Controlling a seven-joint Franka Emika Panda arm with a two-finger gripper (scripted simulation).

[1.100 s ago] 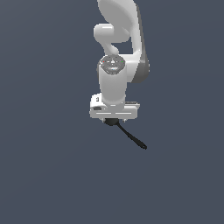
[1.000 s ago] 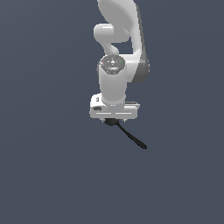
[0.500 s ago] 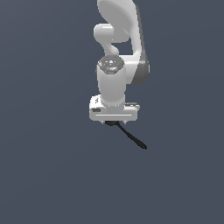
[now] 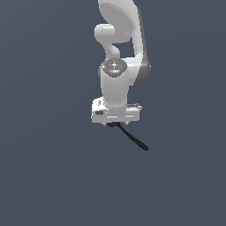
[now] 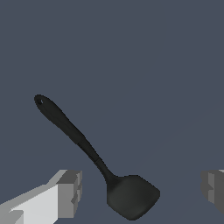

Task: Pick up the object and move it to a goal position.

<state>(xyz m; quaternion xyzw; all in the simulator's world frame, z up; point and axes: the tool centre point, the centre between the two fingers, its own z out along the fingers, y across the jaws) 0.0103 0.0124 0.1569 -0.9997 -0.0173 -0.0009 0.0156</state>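
arm: one glossy white jointed robot arm (image 4: pixel 121 48) comes down from the top of the exterior view, its rounded upper links bending into a thick vertical forearm.
wrist: a white cylindrical wrist section (image 4: pixel 115 86) with a round grey cap stands upright and points straight down.
hand body: a flat white rectangular block (image 4: pixel 115 113) sits level under the wrist.
gripper: the white-and-grey two-finger gripper (image 5: pixel 140 190) faces downward.
fingers: blocky grey fingertips (image 5: pixel 70 192) show at both sides of the wrist view, spread wide apart with a broad gap between them.
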